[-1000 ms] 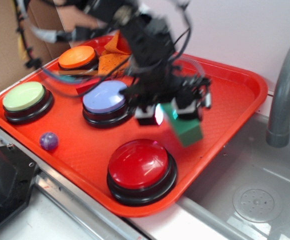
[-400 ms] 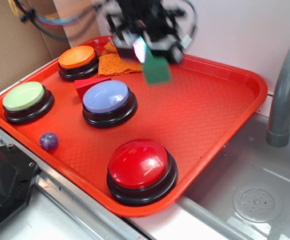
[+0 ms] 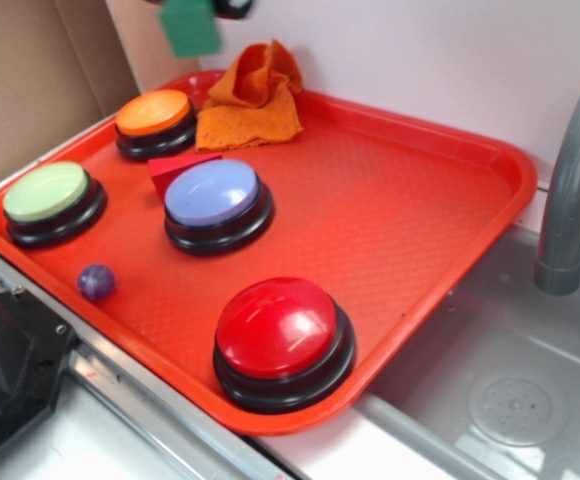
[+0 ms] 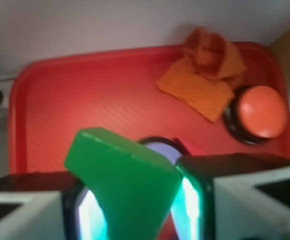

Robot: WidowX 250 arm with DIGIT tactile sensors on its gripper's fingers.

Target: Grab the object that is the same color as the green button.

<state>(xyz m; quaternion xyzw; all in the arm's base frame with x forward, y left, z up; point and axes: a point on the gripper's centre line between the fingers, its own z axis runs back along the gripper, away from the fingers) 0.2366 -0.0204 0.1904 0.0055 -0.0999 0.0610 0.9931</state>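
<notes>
The small matte dark green block (image 4: 127, 187) was pinched between the two pads of the gripper (image 4: 135, 212), tilted, and carried high at the tray's 11 o'clock, well clear of the red plastic tray (image 3: 410, 230). That height likely served to confirm a secure grasp. The round pale lime-green dome button (image 3: 45, 192) on its black base sat at 9 o'clock. A crumpled orange cloth (image 3: 250, 100) lay at 12 o'clock.
</notes>
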